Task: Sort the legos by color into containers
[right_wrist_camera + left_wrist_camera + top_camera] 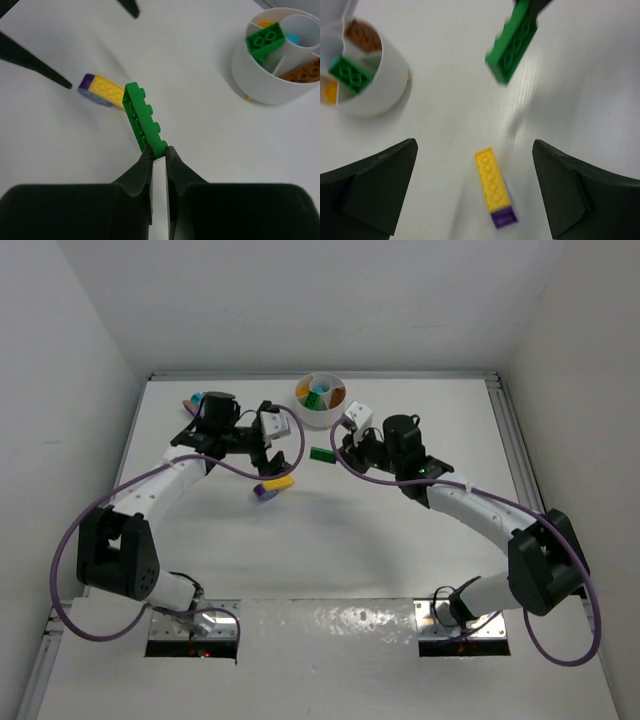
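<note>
Right fingers [141, 172] are clamping a green lego [142, 120] by its end — left fingers [375, 185] are hanging apart over the yellow-purple lego [493, 184] on the bench [445, 125].

A robotics lab cell: plain white panel walls [300, 300] enclose a flat white tabletop [330, 540], shiny metal plates [225, 608] at 6 o'clock.

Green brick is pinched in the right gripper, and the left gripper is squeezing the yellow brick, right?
No. The green brick is pinched in the right gripper, but the left gripper is open; the left wrist view shows the yellow brick lying free on the table.
</note>
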Controlling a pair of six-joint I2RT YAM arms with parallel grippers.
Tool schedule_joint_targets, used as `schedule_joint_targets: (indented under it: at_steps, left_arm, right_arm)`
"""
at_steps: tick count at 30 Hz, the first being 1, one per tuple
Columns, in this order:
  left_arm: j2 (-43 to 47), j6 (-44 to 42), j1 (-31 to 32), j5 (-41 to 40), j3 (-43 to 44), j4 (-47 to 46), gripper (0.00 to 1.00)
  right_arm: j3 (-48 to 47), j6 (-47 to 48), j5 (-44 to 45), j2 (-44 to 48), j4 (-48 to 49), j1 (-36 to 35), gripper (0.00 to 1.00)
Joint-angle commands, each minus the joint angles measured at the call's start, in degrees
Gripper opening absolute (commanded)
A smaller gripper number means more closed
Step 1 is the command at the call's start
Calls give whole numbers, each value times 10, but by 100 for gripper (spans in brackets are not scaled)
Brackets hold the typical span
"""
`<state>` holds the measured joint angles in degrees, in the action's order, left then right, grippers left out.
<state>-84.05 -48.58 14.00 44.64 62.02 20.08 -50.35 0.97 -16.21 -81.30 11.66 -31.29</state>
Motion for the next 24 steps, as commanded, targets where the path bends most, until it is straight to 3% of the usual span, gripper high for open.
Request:
schedule_joint_targets:
  at_steps: [1, 6, 12, 16, 19, 20, 24]
  left_arm:
    - [4, 20, 6, 151, 22, -18, 95]
    - [-6, 5, 16, 163, 22, -12, 64]
    - [-7, 11, 25, 171, 25, -14, 62]
    - [-5, 20, 31, 183, 24, -14, 56]
    - [-4, 30, 33, 182, 22, -21, 31]
    - [-4, 37, 34, 177, 21, -25, 18]
    - [-3, 45, 35, 168, 18, -22, 9]
  right_arm:
    - [-31, 23, -95, 10, -7, -12, 0]
    - [-64, 48, -109, -10, -42, -26, 0]
    - [-72, 52, -116, -21, -35, -31, 0]
    - [-77, 53, -110, -32, -33, -32, 0]
    - [-82, 52, -110, -39, -27, -32, 0]
    - [-83, 49, -110, -40, -23, -32, 0]
    - [-78, 34, -108, -40, 8, -32, 0]
